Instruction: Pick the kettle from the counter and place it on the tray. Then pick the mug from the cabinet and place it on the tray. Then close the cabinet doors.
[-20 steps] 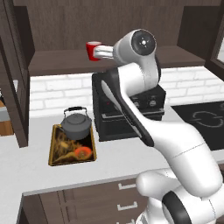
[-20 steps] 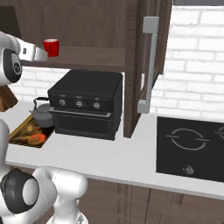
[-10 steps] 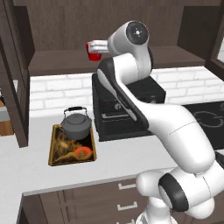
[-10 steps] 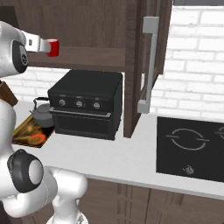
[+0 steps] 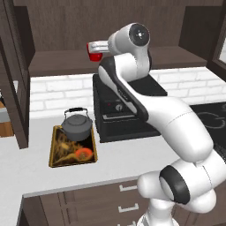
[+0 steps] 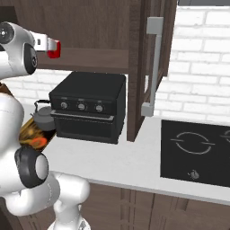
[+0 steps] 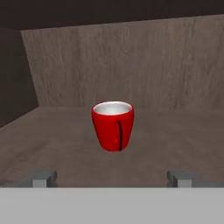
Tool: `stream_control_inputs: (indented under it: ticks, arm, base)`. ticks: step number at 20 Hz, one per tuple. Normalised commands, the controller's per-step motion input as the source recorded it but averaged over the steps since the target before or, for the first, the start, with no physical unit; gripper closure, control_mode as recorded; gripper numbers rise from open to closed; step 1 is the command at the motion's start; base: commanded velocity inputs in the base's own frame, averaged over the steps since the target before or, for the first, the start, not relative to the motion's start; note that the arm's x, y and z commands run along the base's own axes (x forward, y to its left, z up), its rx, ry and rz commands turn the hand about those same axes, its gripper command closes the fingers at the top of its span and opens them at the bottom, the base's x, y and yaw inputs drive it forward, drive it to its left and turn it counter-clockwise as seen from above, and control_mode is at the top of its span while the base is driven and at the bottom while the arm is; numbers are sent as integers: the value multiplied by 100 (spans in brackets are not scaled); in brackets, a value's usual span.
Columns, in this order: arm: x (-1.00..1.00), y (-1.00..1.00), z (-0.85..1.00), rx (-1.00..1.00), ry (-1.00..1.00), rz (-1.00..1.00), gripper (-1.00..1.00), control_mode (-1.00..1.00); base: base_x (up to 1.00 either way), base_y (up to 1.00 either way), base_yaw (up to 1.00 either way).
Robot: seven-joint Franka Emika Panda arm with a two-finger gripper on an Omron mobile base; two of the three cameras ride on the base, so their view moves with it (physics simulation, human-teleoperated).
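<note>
The end effector (image 7: 112, 178) has closed in, open, on the mug (image 7: 112, 126).

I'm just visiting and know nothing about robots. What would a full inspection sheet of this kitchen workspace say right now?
Surface: pale counter, bare in front of the oven.
Job's things: kettle sits on the tray; red mug upright on the cabinet shelf; cabinet doors open.
Clutter: black countertop oven.
End effector: end effector open, facing the mug, not touching it.
Cables: nothing seen.
Surroundings: white brick wall, black hob, dark drawers.
</note>
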Motion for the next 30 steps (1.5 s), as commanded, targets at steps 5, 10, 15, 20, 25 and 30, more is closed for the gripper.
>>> stream_control_inputs:
  ticks: [5,10,15,20,25,30]
  arm:
    - [36,0,0,-2,0,11,-100,-100]
    - [29,-4,0,0,-3,9,-100,-100]
    - [20,-2,0,0,-1,7,-100,-100]
    - [27,-1,-1,0,0,6,-100,-100]
    - [26,-1,-3,0,0,6,-100,-100]
    - [28,0,-9,0,0,2,-100,-100]
  base:
    - [0,0,0]
    - [0,0,0]
    - [0,0,0]
    - [0,0,0]
    - [0,0,0]
    - [0,0,0]
